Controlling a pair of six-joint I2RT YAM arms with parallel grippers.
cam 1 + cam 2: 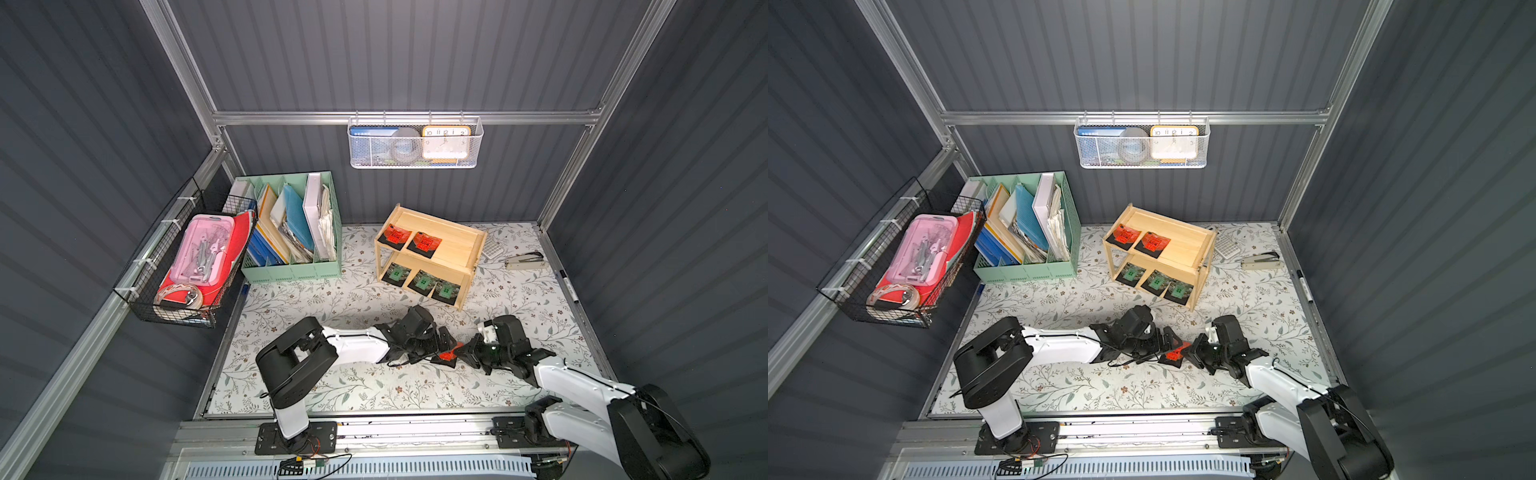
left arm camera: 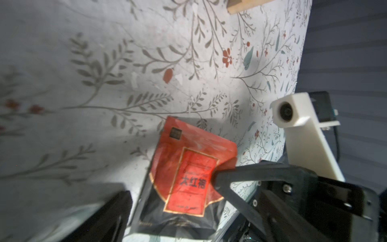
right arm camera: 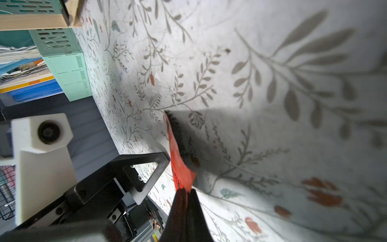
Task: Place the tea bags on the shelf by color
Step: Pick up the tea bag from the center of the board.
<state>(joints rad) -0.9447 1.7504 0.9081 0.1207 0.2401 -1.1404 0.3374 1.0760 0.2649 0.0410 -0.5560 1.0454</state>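
Last placement under way: the remaining red bag (image 1: 448,355), lower centre in both top views, is pinched by the closed right fingers (image 3: 182,209). The left fingers (image 3: 144,156) stand open beside it. The shelf (image 1: 455,249) holds two reds (image 1: 395,237) above, three greens (image 1: 423,282) below. Next, I judge: carry it to the top tier's bare right end.

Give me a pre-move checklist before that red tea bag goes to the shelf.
1. Right gripper shut on red tea bag: ok.
2. Left gripper open: ok.
3. Left fingers clear of the bag: cannot tell.
4. Bare space on shelf top tier beside two red bags: ok.
5. Lower tier holds only green bags: ok.
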